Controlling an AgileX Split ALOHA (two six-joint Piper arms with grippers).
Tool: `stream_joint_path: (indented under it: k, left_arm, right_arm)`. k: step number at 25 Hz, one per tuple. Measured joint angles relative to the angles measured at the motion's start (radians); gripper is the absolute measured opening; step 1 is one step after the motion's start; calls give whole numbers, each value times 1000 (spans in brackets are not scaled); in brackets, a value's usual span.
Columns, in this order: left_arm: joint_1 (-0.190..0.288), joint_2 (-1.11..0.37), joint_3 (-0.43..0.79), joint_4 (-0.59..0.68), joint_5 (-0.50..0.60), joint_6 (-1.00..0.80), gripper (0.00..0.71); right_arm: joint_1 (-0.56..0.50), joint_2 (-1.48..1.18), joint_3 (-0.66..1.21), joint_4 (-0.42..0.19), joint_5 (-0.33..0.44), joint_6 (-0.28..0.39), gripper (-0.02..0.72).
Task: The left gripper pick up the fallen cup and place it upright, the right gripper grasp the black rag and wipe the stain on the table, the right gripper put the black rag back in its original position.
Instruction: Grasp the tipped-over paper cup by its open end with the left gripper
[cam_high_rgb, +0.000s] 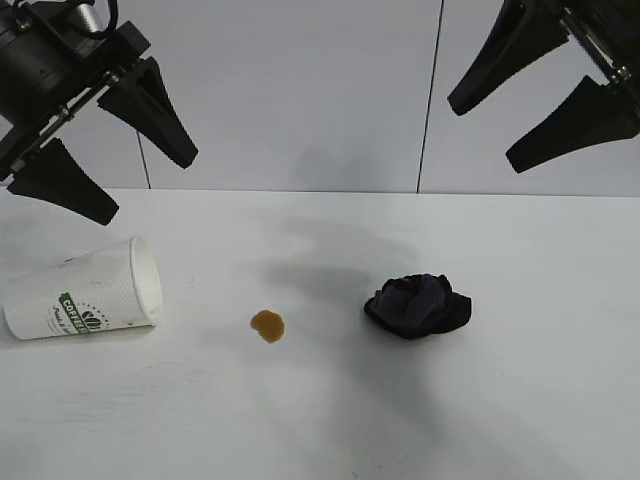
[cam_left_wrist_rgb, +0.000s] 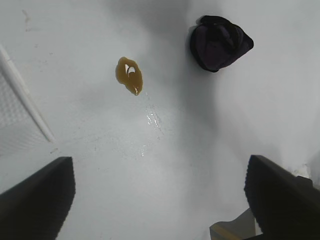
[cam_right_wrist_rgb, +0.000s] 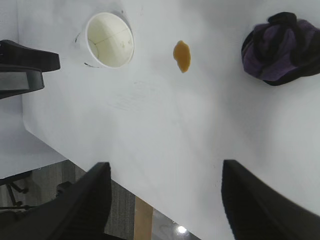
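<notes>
The white cup with its green band lies on its side at the table's left, mouth toward the middle. My left gripper hangs open above it, apart from it. A small brown stain sits mid-table. To its right is the bunched black rag with purple folds. High above the rag, my right gripper is open and empty. The left wrist view shows the left gripper, stain, rag and cup rim. The right wrist view shows the right gripper, cup, stain and rag.
A grey panelled wall stands behind the table. In the right wrist view the table's edge runs close under the fingers, with floor beyond it. A thin wet smear trails from the stain.
</notes>
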Motion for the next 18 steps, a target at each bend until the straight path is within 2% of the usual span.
stream_joint_path:
  k: [18]
  left_arm:
    - [0, 0, 0, -33, -2, 0, 663]
  right_arm:
    - [0, 0, 0, -5, -2, 0, 442]
